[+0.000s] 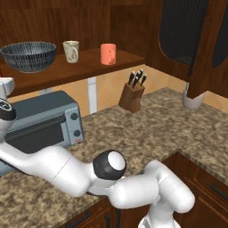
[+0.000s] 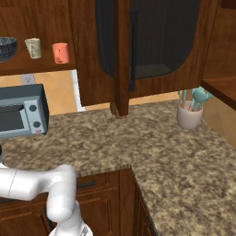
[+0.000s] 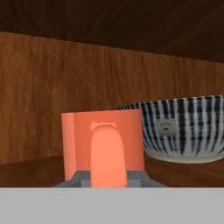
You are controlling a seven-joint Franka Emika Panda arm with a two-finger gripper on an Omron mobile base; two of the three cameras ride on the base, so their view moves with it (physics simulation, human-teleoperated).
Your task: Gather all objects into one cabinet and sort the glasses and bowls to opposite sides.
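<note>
A salmon-orange cup (image 3: 103,146) stands close in front of the hand, handle toward the camera, on the cabinet's plank shelf (image 3: 26,173). My gripper (image 3: 108,179) is shut on it, a grey fingertip at each side of its base. Just behind and to the right of it in the hand view sits the dark ribbed bowl (image 3: 183,129). From the base, the shelf (image 1: 89,67) carries the bowl (image 1: 29,55), then a beige cup (image 1: 71,51), then a second salmon-orange cup (image 1: 108,54). The same row is seen from the right: bowl (image 2: 7,48), beige cup (image 2: 33,48), salmon-orange cup (image 2: 60,53).
A grey toaster oven (image 1: 44,120) stands on the granite counter (image 1: 147,129) under the shelf, with a knife block (image 1: 132,95) to its right. An open dark-panelled cabinet door (image 2: 147,37) hangs over the counter. A utensil holder (image 2: 189,115) stands at the back right.
</note>
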